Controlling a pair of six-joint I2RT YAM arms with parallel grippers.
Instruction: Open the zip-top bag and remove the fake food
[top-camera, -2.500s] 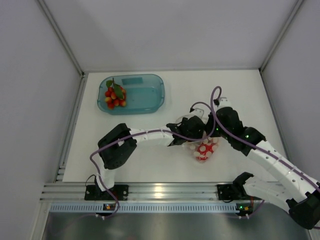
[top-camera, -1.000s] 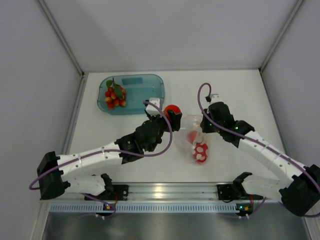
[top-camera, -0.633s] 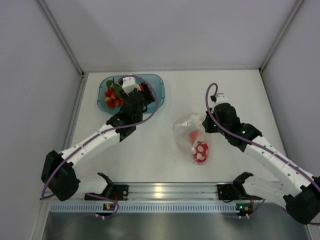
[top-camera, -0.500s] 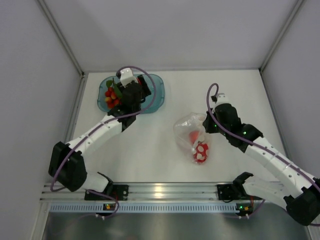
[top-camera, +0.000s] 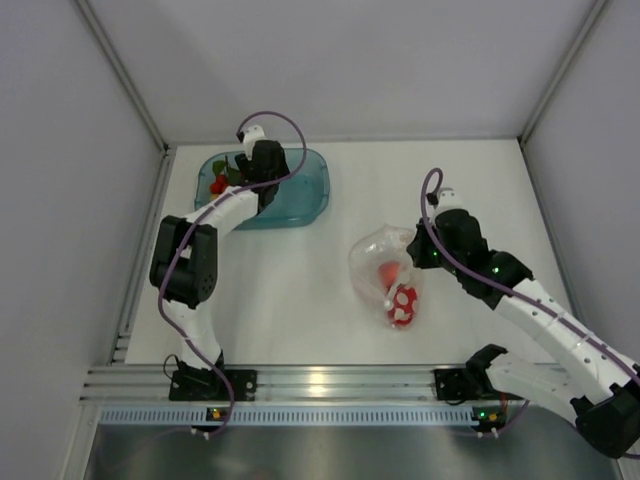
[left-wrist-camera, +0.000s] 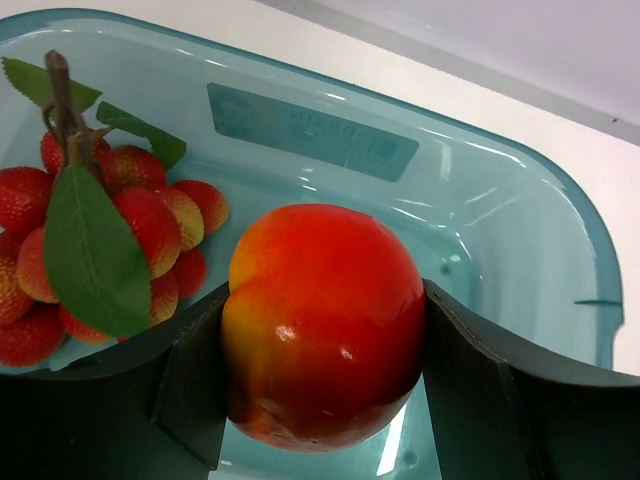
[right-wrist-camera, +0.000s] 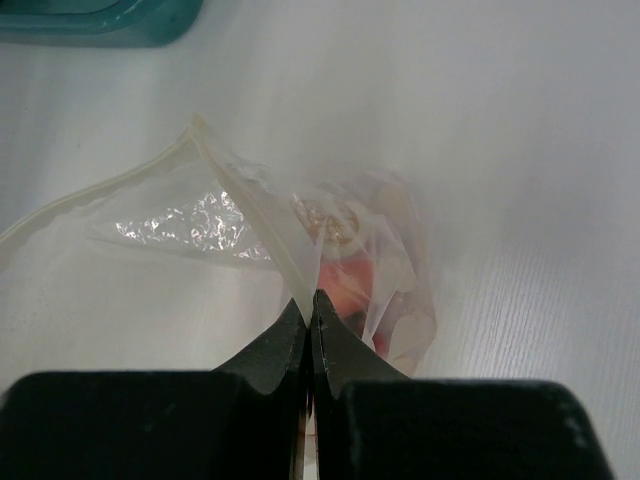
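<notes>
My left gripper (left-wrist-camera: 322, 335) is shut on a round red-orange fake peach (left-wrist-camera: 325, 300) and holds it over the teal tray (left-wrist-camera: 520, 230), just right of the red berry cluster with green leaves (left-wrist-camera: 110, 240) lying in it. In the top view the left gripper (top-camera: 262, 175) is above the tray's left half (top-camera: 305, 190). The clear zip-top bag (top-camera: 385, 262) lies mid-table, open, with red fake food (top-camera: 400, 300) inside. My right gripper (right-wrist-camera: 308, 305) is shut on the bag's upper edge (right-wrist-camera: 250, 200); a red piece (right-wrist-camera: 350, 282) shows through the plastic.
The tray stands at the back left near the left wall rail (top-camera: 150, 230). Its corner shows at the top left of the right wrist view (right-wrist-camera: 100, 25). White enclosure walls border the table on three sides.
My left arm has carried the red fruit from the bag to the back left, over the tray. My right gripper has stayed shut on the bag's edge, hardly moving.
</notes>
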